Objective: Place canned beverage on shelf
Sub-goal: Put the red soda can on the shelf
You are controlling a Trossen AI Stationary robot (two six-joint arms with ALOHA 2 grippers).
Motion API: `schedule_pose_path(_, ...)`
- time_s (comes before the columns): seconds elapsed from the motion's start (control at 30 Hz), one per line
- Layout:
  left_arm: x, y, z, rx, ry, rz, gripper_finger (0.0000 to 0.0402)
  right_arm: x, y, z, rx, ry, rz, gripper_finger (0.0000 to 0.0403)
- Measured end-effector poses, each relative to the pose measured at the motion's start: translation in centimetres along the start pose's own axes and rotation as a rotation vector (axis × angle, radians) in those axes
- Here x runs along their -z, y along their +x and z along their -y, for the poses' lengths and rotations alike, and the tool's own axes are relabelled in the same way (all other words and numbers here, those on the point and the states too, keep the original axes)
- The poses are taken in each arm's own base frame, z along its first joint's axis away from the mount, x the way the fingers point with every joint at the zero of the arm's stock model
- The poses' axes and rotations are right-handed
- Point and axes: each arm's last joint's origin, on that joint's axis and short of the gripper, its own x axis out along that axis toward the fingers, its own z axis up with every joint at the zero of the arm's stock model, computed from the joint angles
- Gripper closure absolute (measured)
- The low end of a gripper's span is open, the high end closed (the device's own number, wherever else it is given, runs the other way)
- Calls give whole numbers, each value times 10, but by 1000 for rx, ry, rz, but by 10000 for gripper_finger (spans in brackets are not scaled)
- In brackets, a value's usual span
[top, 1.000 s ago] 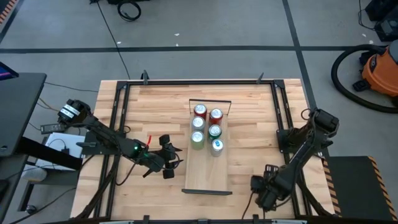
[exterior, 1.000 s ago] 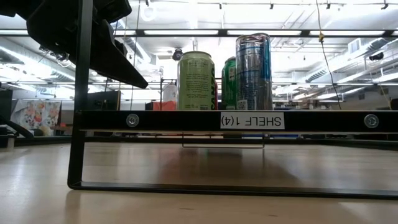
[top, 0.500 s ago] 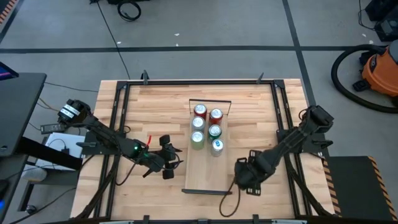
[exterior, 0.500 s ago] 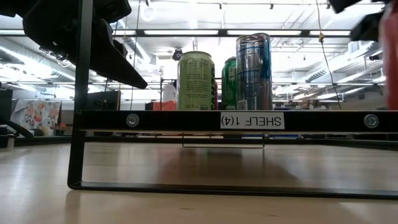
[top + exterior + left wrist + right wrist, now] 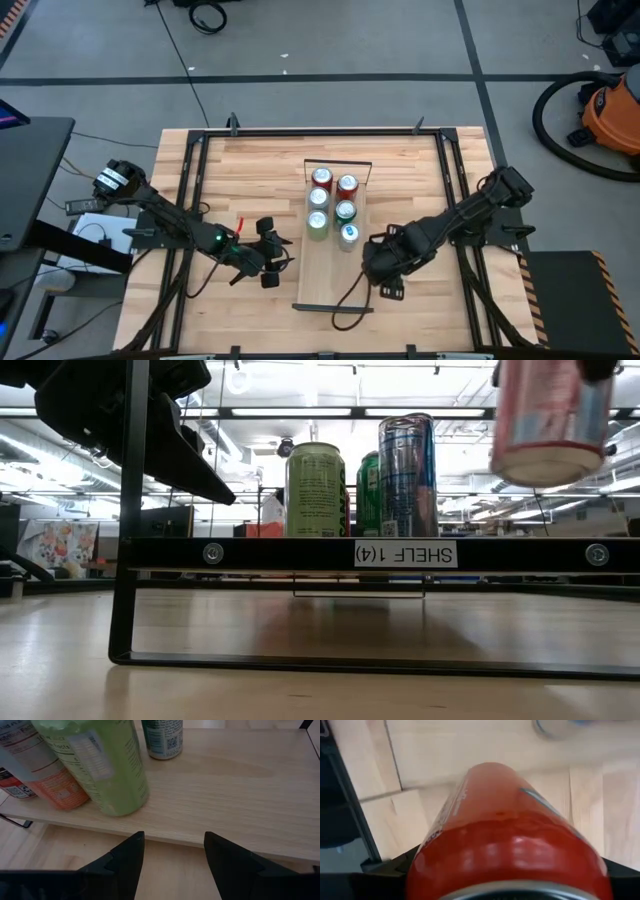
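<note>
The shelf (image 5: 335, 285) is a narrow light-wood plank with black end rails in the middle of the table. Several cans (image 5: 331, 210) stand on its far half; they also show in the low view (image 5: 362, 475). My right gripper (image 5: 380, 265) is just right of the shelf and shut on a red can (image 5: 505, 830). In the low view the red can (image 5: 545, 420) hangs above shelf level. My left gripper (image 5: 268, 255) is open and empty just left of the shelf, its fingers (image 5: 130, 860) facing the plank's edge and a green can (image 5: 100, 765). My right gripper pinches the red can between its two fingers, one on each side of the can's upper part (image 5: 427, 857). The fingers come from above, pointing down. The can hangs below them, roughly upright with its bottom (image 5: 545, 465) down, clear of table and shelf.
The shelf's near half (image 5: 333, 290) is bare wood. A black frame (image 5: 320, 132) runs round the slatted tabletop. A cable (image 5: 345, 318) loops by the shelf's near rail. An orange vacuum (image 5: 610, 110) stands on the floor beyond the table's right.
My right gripper has gone from the table's near right corner toward the left and a little toward the far edge, up to the shelf's right side, carrying the red can. In the low view the can has come in from the right above shelf level.
</note>
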Motion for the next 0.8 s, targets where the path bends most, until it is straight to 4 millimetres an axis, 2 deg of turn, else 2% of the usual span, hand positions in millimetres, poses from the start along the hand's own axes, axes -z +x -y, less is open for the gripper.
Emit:
schedule_pose_path(0.37,0,0,0,-1,3,-4,185,-38,12,-22,3,-137,5,87)
schedule_pose_path(0.57,0,0,0,-1,3,-4,185,-58,21,-32,34,-133,-48,87)
schedule_pose_path(0.8,0,0,0,-1,3,-4,185,-74,37,-33,32,-74,-96,87)
